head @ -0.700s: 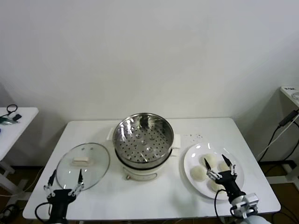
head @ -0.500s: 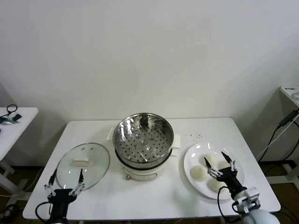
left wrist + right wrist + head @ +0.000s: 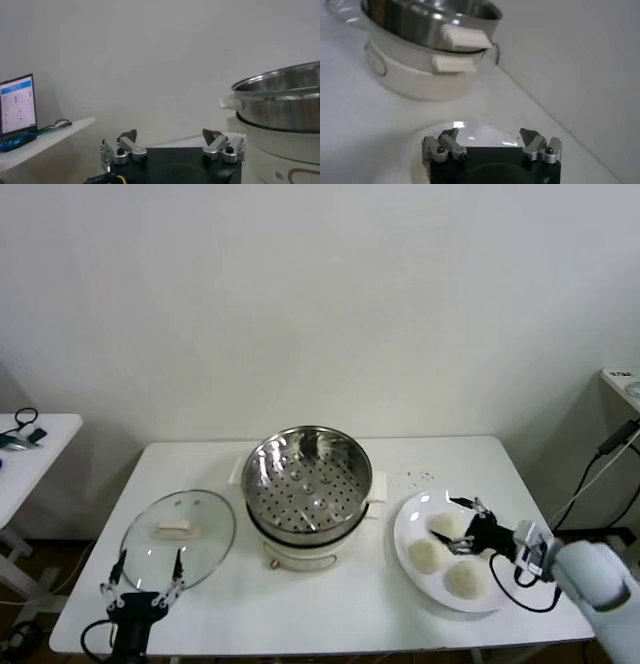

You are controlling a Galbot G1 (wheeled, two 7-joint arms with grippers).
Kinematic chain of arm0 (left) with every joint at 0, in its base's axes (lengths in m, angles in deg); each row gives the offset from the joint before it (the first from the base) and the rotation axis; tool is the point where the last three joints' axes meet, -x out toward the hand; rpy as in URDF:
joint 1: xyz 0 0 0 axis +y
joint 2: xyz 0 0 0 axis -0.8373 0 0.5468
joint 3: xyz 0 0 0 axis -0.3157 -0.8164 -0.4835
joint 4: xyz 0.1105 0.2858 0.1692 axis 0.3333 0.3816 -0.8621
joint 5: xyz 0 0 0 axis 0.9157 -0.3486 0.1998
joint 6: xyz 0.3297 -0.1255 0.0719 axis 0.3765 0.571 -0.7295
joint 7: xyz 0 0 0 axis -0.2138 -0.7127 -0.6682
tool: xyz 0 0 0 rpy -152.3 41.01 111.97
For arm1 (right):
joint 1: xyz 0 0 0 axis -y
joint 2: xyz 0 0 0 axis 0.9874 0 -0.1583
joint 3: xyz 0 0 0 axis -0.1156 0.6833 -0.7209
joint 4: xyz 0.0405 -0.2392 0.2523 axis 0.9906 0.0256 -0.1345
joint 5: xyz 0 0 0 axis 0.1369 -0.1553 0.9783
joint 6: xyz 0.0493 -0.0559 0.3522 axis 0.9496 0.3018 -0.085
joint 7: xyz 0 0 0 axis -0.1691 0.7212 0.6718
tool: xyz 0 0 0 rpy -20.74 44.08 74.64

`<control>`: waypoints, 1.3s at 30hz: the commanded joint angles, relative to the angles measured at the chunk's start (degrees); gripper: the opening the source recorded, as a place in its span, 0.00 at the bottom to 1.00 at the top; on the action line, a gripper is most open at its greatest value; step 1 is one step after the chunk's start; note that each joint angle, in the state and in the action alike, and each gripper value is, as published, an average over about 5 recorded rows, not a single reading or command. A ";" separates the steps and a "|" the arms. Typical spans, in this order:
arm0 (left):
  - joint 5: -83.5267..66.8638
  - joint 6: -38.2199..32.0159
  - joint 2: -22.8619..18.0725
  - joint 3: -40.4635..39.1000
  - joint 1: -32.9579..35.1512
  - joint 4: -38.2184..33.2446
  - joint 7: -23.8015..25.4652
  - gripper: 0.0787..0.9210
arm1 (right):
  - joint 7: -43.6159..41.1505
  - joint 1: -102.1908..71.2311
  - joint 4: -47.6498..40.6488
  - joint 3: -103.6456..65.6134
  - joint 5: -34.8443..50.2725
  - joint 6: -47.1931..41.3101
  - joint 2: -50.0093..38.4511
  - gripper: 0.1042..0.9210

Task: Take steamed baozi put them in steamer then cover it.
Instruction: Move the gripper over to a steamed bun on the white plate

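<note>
head view shows your right gripper (image 3: 468,523) low over the plate (image 3: 408,529), fingers spread and empty, still turning above the buns (image 3: 446,526). your left gripper (image 3: 141,579) waits by the lid (image 3: 178,536), fingers released, the steamer (image 3: 307,474) uncovered for loading.

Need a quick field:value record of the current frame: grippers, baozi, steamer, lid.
right gripper: open, over the white plate, beside the baozi, holding nothing
left gripper: open, at the table's front edge near the lid, idle
baozi: three visible, all on the plate
steamer: table centre, uncovered, basket empty
lid: flat on the table, on the steamer's left
</note>
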 commanded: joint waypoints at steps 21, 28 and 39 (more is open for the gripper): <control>-2.95 0.64 1.11 0.96 -1.23 0.34 0.08 0.88 | -16.85 76.12 -21.77 86.98 -0.47 -1.78 3.34 0.88; -3.05 1.75 0.50 0.78 -2.51 0.25 0.14 0.88 | -15.01 73.55 -25.51 86.95 -1.20 -1.99 7.61 0.88; -3.44 2.25 0.64 1.34 -2.97 0.53 0.10 0.88 | -12.45 68.40 -29.58 84.33 -2.30 -1.78 12.98 0.88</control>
